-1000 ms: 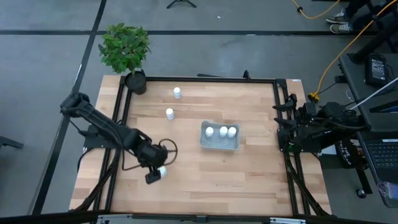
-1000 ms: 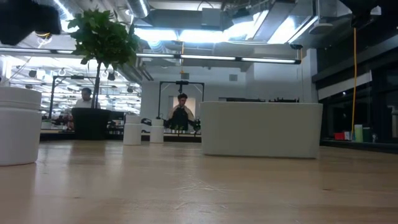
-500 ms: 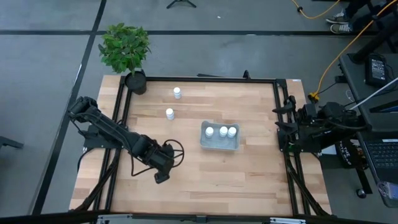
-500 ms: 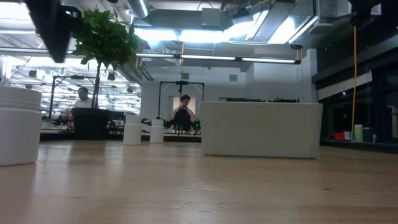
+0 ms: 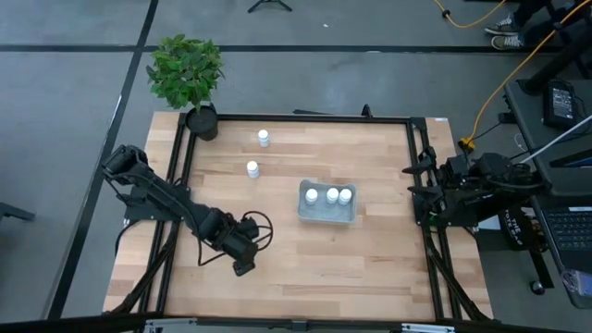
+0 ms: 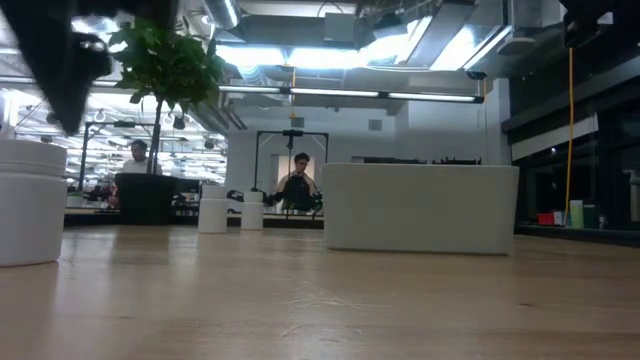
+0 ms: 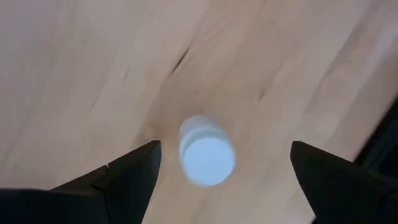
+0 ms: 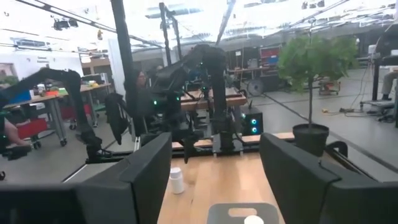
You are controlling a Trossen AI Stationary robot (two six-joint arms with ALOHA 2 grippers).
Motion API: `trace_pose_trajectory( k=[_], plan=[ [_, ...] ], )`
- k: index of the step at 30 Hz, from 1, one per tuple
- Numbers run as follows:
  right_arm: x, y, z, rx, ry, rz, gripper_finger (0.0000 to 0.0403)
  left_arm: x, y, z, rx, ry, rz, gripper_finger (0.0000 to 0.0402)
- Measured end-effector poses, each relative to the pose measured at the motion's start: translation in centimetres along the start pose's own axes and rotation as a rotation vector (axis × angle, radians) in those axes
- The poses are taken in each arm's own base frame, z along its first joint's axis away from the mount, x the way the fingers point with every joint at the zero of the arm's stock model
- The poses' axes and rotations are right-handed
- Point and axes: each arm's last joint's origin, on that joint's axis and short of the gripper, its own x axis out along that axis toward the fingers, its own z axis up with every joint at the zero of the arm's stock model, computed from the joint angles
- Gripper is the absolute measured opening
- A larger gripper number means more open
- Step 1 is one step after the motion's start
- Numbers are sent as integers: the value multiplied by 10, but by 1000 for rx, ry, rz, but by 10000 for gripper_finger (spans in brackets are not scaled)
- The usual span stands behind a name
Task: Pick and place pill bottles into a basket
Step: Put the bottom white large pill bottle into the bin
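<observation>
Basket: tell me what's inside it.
The basket holds three pill bottles, upright in a row along its far wall, white caps showing. The near half of its floor is bare. The bottles' contents cannot be seen.

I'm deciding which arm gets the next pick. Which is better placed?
Left. The left gripper hangs open right above a pill bottle on the table, while the right gripper waits at the table's edge.

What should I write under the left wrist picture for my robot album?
The left pincer open above a white pill bottle standing on the wooden table.
</observation>
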Motion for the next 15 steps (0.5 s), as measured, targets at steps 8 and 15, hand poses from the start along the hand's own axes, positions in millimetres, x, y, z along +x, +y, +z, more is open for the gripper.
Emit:
trace_pose_trajectory(
  k=[8,15],
  plan=[
    [0,0,1,-25,-6,8,245,24,5,-14,-74,-2,31,349],
    [0,0,1,-21,-13,8,245,41,5,-19,-59,7,45,349]
  ],
)
